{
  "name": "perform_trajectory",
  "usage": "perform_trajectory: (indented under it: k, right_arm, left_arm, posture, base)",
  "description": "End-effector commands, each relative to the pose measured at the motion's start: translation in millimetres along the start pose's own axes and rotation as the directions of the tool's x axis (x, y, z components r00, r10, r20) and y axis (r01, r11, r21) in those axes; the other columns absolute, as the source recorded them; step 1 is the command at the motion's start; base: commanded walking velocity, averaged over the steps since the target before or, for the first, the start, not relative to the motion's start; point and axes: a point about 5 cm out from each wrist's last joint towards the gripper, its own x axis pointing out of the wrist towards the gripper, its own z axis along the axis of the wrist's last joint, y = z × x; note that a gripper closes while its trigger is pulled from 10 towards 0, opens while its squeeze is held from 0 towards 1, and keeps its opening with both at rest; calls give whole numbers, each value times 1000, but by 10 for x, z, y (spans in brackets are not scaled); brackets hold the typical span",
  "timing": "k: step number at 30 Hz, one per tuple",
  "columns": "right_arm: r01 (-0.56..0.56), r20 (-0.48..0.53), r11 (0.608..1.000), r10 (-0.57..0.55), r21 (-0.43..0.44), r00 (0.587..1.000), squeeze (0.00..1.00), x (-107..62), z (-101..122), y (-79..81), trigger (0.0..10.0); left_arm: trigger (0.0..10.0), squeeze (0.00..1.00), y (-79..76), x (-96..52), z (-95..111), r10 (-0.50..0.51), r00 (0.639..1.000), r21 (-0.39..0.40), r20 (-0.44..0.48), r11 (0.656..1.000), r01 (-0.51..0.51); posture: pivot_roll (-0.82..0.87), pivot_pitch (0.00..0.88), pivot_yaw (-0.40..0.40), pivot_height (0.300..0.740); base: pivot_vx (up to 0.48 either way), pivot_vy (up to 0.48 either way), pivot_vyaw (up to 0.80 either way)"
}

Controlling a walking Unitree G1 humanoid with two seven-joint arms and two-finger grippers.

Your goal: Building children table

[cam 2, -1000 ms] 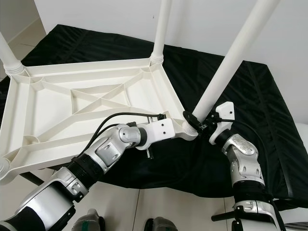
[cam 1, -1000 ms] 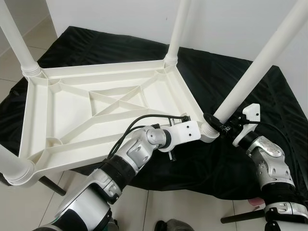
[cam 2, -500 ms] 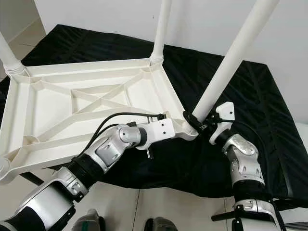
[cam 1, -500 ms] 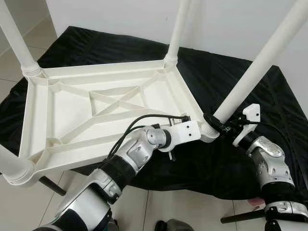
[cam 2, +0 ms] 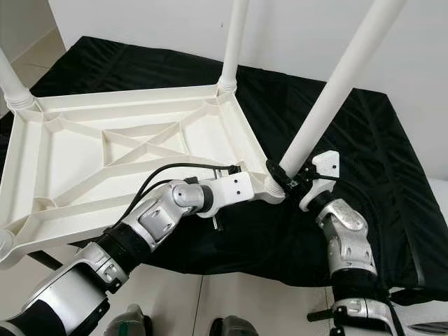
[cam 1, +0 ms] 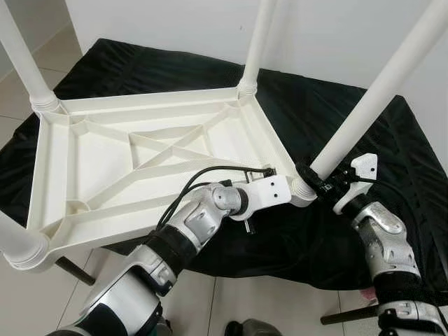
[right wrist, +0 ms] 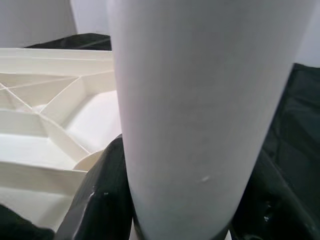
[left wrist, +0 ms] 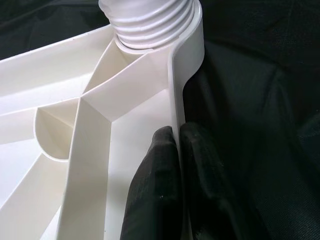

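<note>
A black cloth (cam 1: 329,119) covers a low platform by a white wall (cam 1: 175,24)

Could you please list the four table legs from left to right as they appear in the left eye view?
Near-left leg → far-left leg → far-right leg → near-right leg, held by the right pincer.

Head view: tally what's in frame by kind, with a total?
Table legs: 4
Upturned tabletop: 1
Black cloth: 1
Grippers: 2, left gripper pinching the tabletop's rim, right gripper around a leg's base
Total: 8
</note>
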Motion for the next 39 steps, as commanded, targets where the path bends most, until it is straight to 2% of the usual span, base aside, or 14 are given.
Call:
perform_trajectory:
  k: [1,7,12,17,20,22,28,37,38,39]
  right_arm:
    - [-8,-27,998,9,55,1000,0,-10,-100,83,10000]
    - [30,19,994,-32,103,999,0,44,-62,276,10000]
    - [71,51,990,-78,123,996,0,79,-13,356,10000]
    - [231,82,961,-245,156,966,0,148,71,530,10000]
    - [269,88,949,-286,165,954,0,165,88,550,10000]
    - [313,132,926,-344,212,930,0,206,164,633,10000]
    - [371,125,893,-411,255,903,0,214,171,727,10000]
    - [398,101,878,-436,264,894,0,204,178,778,10000]
    - [399,99,877,-437,267,894,1000,205,181,782,10000]
    - [402,98,875,-440,269,893,1000,206,183,786,10000]
  left_arm:
    - [10000,0,-154,62,-176,-88,992,-20,-85,996,87]
    - [10000,0,-180,69,-173,-94,992,-18,-83,996,93]
    - [10000,0,-199,75,-171,-99,992,-17,-82,995,98]
    - [10000,0,-223,86,-170,-104,991,-18,-80,995,103]
    - [10000,0,-228,90,-171,-105,991,-18,-80,994,104]
    - [10000,0,-238,98,-165,-106,991,-17,-78,994,105]
    - [10000,0,-247,100,-162,-108,991,-16,-77,994,107]
    - [10000,0,-261,102,-165,-110,991,-14,-78,994,109]
    - [10000,0,-262,100,-166,-110,991,-13,-77,994,109]
    - [10000,0,-263,99,-166,-110,991,-12,-77,994,110]
  posture:
    - [-9,33,-72,740]
    - [-11,33,-74,740]
    - [-11,31,-76,740]
    - [-10,23,-84,740]
    - [-10,22,-85,740]
    - [-7,17,-88,740]
    - [-4,10,-90,740]
    - [-5,4,-91,740]
    - [-3,1,-91,740]
    - [-3,1,-91,740]
  base:
    - [0,0,0]
    - [0,0,0]
    - [0,0,0]
    - [0,0,0]
    - [0,0,0]
    - [0,0,0]
    - [0,0,0]
    - [0,0,0]
    - [0,0,0]
    - [0,0,0]
